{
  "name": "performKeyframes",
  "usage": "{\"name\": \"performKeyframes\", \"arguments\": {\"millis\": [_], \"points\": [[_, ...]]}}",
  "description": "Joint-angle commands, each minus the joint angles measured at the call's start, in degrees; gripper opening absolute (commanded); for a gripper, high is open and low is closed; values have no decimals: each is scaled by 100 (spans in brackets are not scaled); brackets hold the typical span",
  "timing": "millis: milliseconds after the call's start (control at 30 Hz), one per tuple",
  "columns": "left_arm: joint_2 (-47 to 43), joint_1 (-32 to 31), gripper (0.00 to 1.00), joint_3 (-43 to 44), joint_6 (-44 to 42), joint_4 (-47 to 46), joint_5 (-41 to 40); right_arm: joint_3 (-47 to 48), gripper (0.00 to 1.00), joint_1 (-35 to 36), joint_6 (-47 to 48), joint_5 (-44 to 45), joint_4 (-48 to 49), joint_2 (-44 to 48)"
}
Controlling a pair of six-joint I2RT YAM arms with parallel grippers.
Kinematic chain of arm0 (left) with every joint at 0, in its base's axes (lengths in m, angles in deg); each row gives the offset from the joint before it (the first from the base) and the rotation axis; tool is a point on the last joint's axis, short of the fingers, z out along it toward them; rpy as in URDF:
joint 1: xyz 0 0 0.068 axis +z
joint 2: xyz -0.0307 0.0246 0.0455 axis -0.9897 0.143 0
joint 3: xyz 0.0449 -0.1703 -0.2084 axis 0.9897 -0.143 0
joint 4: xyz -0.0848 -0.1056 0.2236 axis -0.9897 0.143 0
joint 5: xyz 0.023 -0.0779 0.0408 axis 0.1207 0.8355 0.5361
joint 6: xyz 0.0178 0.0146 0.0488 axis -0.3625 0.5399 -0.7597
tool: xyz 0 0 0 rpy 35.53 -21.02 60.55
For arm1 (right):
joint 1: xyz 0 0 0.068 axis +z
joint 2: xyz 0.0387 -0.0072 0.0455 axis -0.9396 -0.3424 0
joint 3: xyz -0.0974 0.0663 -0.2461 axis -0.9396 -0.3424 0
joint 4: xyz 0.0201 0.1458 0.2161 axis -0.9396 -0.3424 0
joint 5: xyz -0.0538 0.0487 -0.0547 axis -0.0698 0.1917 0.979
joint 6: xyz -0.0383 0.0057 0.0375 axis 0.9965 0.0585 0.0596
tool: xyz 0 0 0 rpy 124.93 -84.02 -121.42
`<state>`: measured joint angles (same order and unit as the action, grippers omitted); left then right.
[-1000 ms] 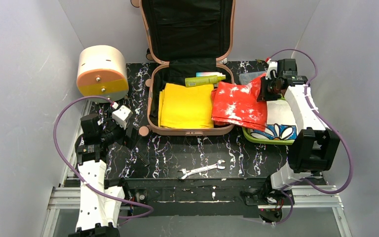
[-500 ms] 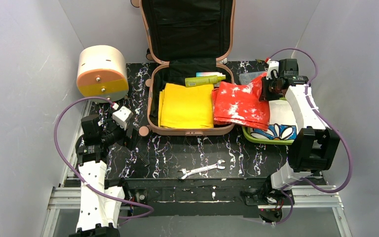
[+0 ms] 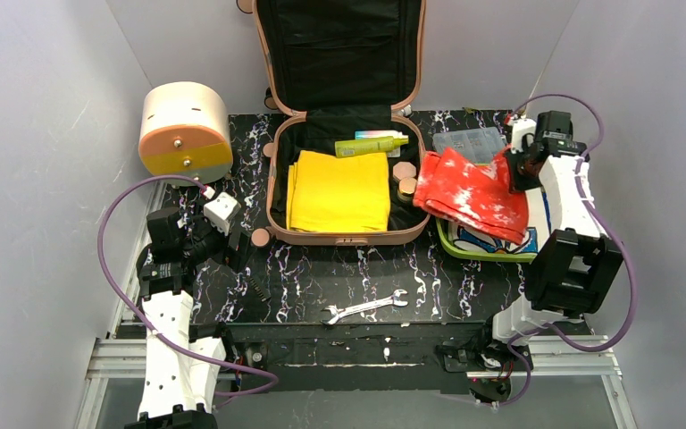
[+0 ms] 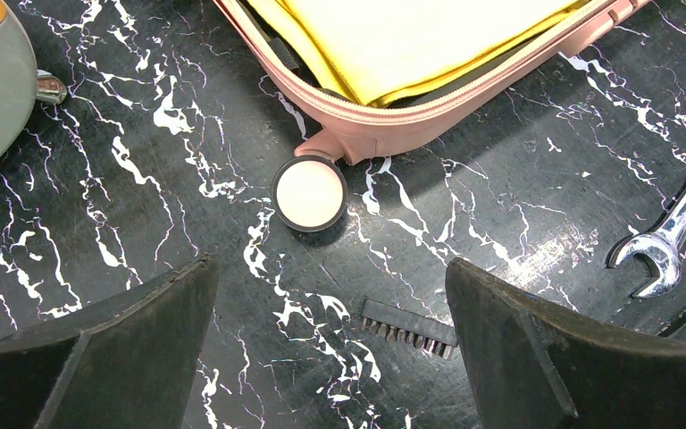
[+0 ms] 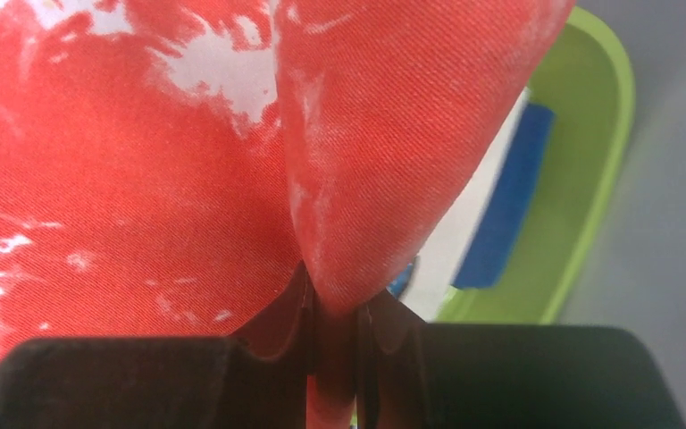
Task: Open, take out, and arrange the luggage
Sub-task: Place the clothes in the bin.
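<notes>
The salmon-pink luggage (image 3: 344, 238) lies open at the table's centre, its black-lined lid upright against the back wall. Inside are a folded yellow cloth (image 3: 339, 190), a lime-green bottle (image 3: 371, 146) and two small round brown pieces (image 3: 404, 172). My right gripper (image 3: 511, 170) is shut on a corner of a red-and-white cloth (image 3: 469, 192), which hangs over the lime-green tray (image 3: 482, 252) just right of the luggage. In the right wrist view the cloth (image 5: 143, 161) is pinched between the jaws of that gripper (image 5: 332, 313). My left gripper (image 4: 329, 277) stands open and empty above the table, near the luggage's wheel (image 4: 309, 193).
A cream-and-orange drum box (image 3: 183, 130) stands at the back left. A clear plastic case (image 3: 469, 143) sits behind the tray. A wrench (image 3: 366, 307) lies near the front edge, and a black toothed strip (image 4: 408, 323) lies between my left fingers on the table.
My right gripper has carried the red-and-white cloth to the right, off the luggage and over the tray, which uncovers the round brown pieces. The left arm has not moved.
</notes>
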<state>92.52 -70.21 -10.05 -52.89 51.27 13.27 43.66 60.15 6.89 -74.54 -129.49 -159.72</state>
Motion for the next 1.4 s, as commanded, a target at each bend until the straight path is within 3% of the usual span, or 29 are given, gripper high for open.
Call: {"name": "performKeyframes", "arguments": {"millis": [0, 300, 733, 1000, 1033, 1100, 1167, 1233, 1300, 1333, 1367], "points": [[-26, 45, 98, 23, 29, 66, 176, 261, 1, -444, 1019, 994, -101, -190], [35, 42, 98, 52, 31, 56, 171, 335, 1, -591, 1740, 1213, -285, -556], [24, 39, 98, 46, 42, 67, 171, -356, 1, -565, 1480, 1358, 2020, -269], [51, 43, 98, 54, 42, 66, 184, -716, 1, -547, 1461, 1490, 2539, -342], [55, 46, 98, 54, 41, 67, 184, -787, 4, -547, 1475, 1481, 2662, -318], [43, 42, 98, 56, 50, 73, 187, -852, 35, -540, 1525, 1444, 2795, -310], [32, 46, 98, 60, 42, 90, 184, -804, 49, -538, 1464, 1465, 2767, -309], [12, 46, 98, 52, 42, 102, 179, -731, 72, -530, 1351, 1479, 2672, -179], [7, 43, 98, 47, 25, 102, 171, -663, 83, -517, 1179, 1327, 2553, 221], [39, 43, 98, 59, 24, 97, 182, -617, 98, -472, 938, 1037, 2439, 616], [90, 46, 98, 92, 13, 93, 210, -491, 98, -342, 693, 646, 2247, 1156]]}}
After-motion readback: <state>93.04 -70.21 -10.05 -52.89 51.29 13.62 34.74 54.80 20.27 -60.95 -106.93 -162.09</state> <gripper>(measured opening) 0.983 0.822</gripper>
